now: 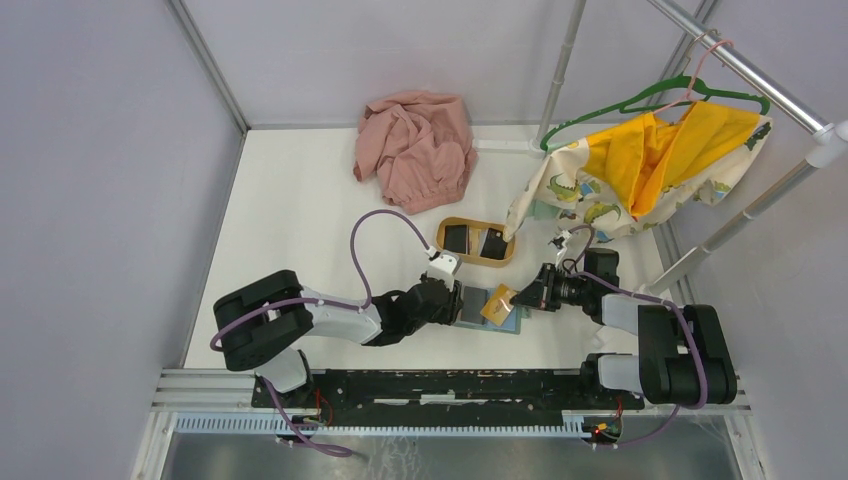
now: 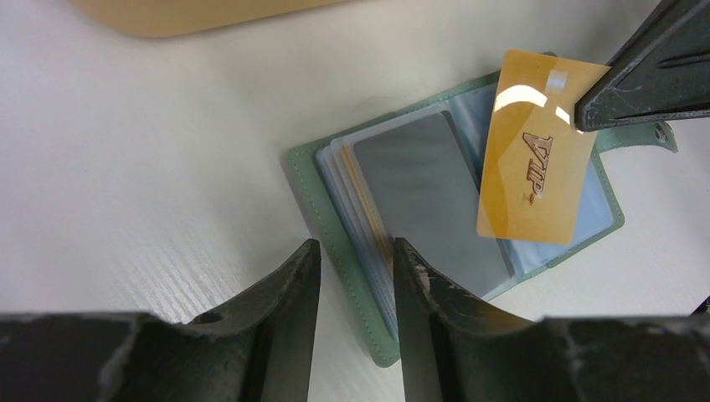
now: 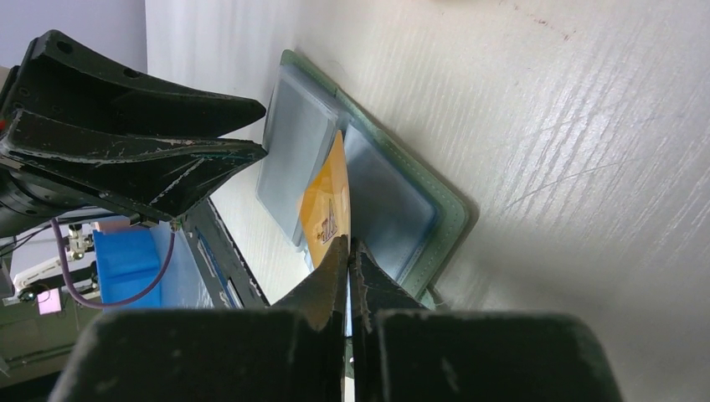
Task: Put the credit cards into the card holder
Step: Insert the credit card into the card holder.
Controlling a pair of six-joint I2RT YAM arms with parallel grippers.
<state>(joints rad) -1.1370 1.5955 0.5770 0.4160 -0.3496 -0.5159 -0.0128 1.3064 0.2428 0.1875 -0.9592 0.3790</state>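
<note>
Now the right tool [image 3: 349, 244] is clenched on the gold card [image 2: 532, 167], tilted over the open card holder [image 2: 335, 226] on the tabletop [image 2: 151, 167]. The left tool [image 2: 357, 251] stands partly closed around the holder's edge.

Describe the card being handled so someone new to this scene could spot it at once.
On the white table, near its front edge, lies an open green card holder. Over it the right gripper pinches a gold card marked VIP in its shut jaws. Unlike it, the two cards in the oval wooden tray beyond are black.
</note>
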